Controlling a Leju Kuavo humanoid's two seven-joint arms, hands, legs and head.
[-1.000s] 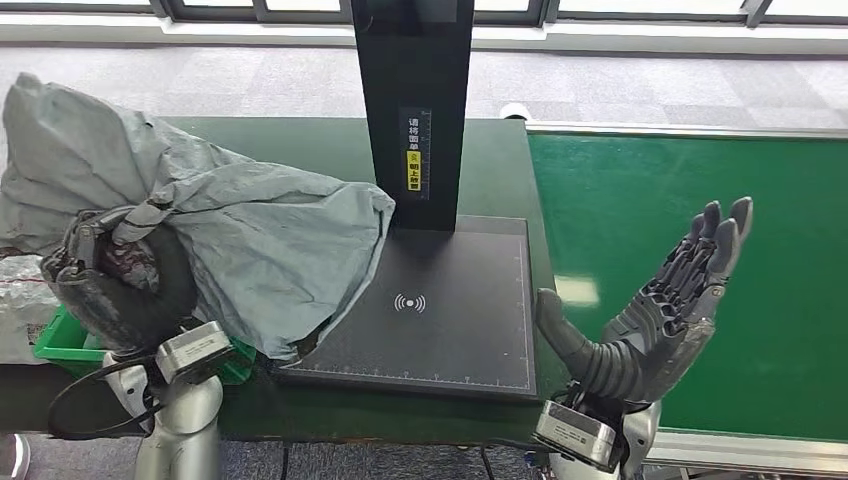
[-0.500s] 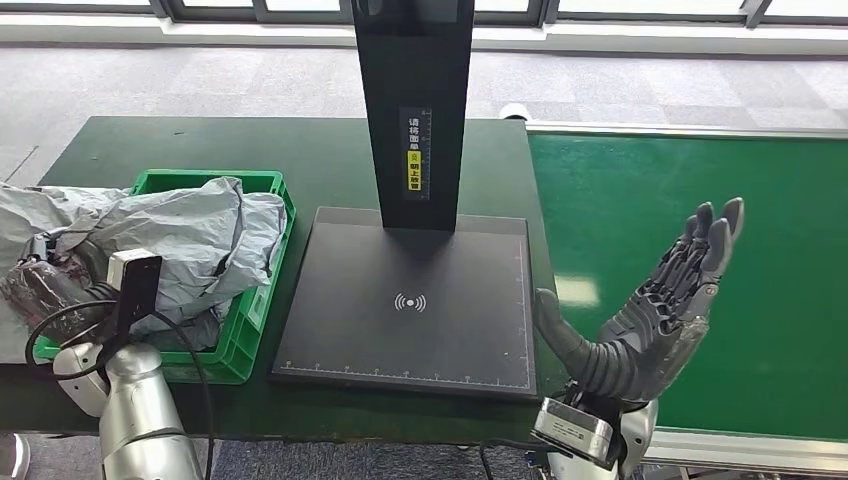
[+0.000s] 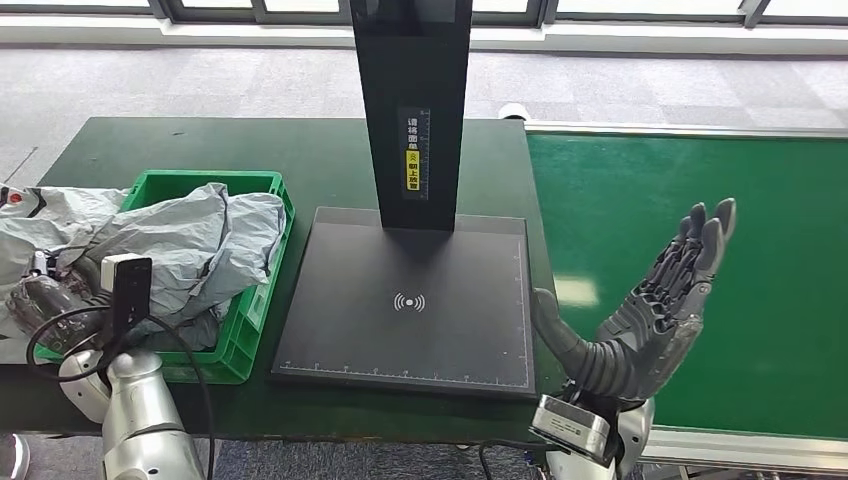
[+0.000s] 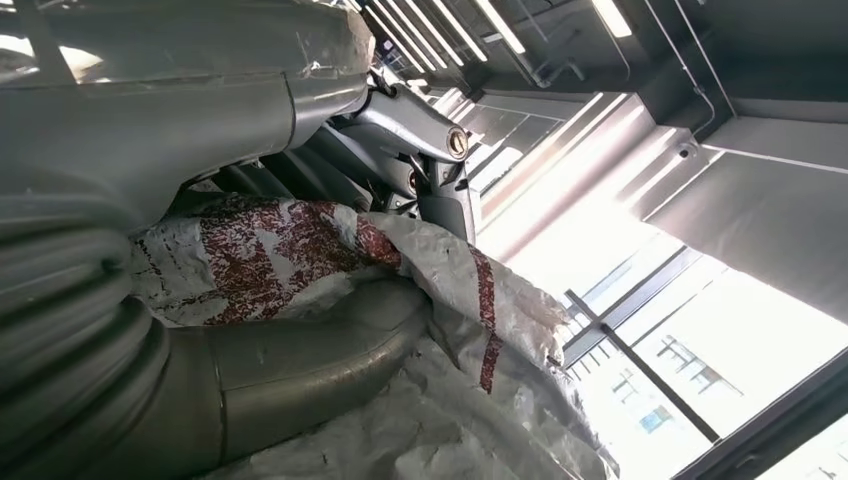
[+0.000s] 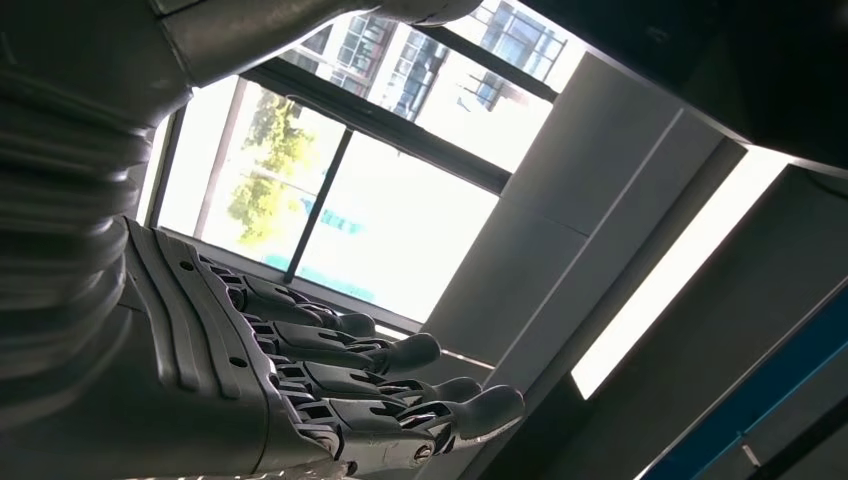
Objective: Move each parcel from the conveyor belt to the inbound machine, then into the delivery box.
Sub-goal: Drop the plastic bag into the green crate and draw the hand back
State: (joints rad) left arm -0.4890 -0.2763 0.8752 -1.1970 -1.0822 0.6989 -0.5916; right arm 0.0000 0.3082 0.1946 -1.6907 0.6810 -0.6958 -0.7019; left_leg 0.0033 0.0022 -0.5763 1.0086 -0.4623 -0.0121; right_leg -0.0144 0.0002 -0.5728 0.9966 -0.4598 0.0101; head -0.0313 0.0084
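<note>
The head view looks down from high over the table. Each wrist view sits close behind its own hand, tilted up toward windows.

A dark green table spans the left and centre of the frame. On it, at lower left, sits a green crate; at centre lies a black scanner pad bearing a black post. A green conveyor belt adjoins at right.
</note>
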